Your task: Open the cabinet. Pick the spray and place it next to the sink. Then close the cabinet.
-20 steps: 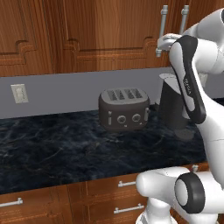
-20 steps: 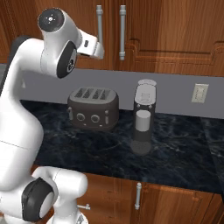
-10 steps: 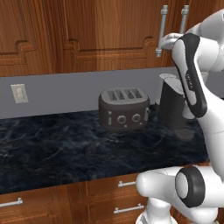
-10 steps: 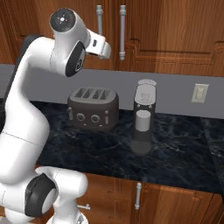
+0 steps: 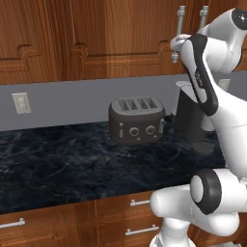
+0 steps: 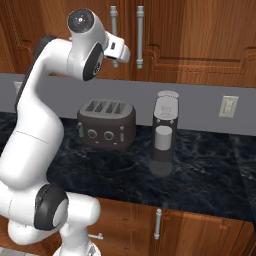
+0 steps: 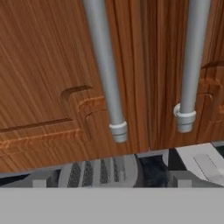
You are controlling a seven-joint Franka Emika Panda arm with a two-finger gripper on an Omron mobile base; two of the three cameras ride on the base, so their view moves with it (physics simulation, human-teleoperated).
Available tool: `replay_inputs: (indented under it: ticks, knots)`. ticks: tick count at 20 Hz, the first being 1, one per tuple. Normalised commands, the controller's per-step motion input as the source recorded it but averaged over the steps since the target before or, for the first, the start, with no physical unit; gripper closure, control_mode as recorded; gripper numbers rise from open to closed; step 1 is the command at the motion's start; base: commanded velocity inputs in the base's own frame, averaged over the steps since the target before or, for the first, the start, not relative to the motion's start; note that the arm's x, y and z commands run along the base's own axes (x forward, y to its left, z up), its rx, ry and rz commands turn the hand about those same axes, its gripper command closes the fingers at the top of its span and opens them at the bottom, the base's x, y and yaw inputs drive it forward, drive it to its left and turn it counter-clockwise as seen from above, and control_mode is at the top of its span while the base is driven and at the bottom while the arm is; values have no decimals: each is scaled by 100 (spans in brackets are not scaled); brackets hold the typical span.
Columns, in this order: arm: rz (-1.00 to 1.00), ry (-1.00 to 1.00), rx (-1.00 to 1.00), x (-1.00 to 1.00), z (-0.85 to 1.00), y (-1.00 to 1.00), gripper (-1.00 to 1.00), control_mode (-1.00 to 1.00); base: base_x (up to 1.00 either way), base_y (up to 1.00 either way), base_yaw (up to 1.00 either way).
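- The cabinet (image 6: 200, 35), doors shut, spans the top of the right base view; its two silver bar handles (image 7: 105, 70) hang side by side at the upper centre of the hand view.
- The white arm bends high at left, its gripper (image 6: 120, 50) raised just before the left handle's lower end, jaws spread wide and holding nothing.
- A toaster (image 6: 106, 123) and a coffee maker (image 6: 164, 131) sit mid-frame on the dark counter (image 6: 210, 170), bare stone at right.

No text, label, brand, number or sign can be read on anything here.
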Motion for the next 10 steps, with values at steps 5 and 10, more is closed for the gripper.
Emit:
replay_inputs:
  ticks: [5, 10]
  knots:
    - [0, 0, 0, 51, 0, 0, -100, -100, 0, 0, 0]
    - [0, 0, 0, 33, 0, 0, -100, -100, 0, 0, 0]
